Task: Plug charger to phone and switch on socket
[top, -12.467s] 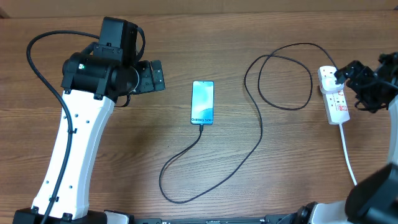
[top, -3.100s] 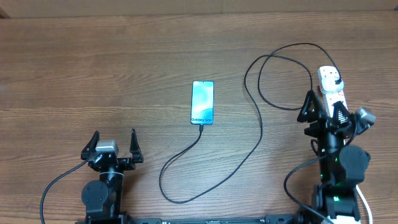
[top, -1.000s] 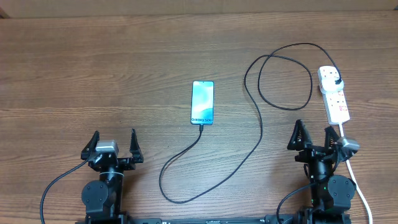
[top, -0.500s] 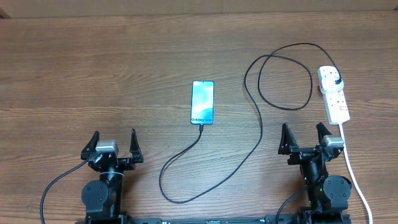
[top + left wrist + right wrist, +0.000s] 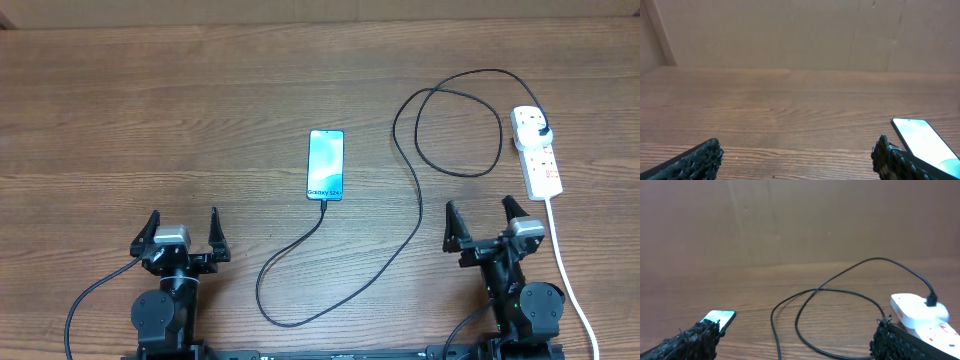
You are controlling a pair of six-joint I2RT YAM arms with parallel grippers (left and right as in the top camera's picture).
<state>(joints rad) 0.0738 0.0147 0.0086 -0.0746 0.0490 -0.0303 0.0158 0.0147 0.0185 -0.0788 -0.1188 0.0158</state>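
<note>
**A:** How do the grippers stand?

**B:** The left gripper [image 5: 183,218] has its jaws spread wide with nothing between them, only bare table [image 5: 150,120]. It sits near the front edge, in front of the phone [image 5: 326,164] and off to the phone's left. The right gripper [image 5: 477,206] is just as wide apart and equally empty-handed, in front of the phone and off to its right. Neither one touches anything.

**A:** And the phone itself?

**B:** It lies flat, screen up and lit cyan, about midway between the two grippers and farther back on the table. The end printed "Galaxy S24+" faces the front edge.

**A:** Is anything in its port?

**B:** The charger [image 5: 420,205] meets that near short edge with its small tip. It looks pushed in, though the tip is too small to say how deep. From there the thin black cable drops toward the front edge, bends round, climbs up the phone's right side and makes one wide loop.

**A:** Where does the loop end?

**B:** At the socket [image 5: 537,155], the white power strip lying well to the right of the phone, running lengthwise front to back. The cable's black plug [image 5: 538,127] sits in a white adapter plugged in at the strip's far end. The outlets nearer the front edge show red marks, but I cannot tell which way the switches are set.

**A:** And the strip's own lead?

**B:** Its white cord [image 5: 563,270] leaves the near end and runs toward the front edge, passing just beside the right gripper, on the side away from the phone.
</note>
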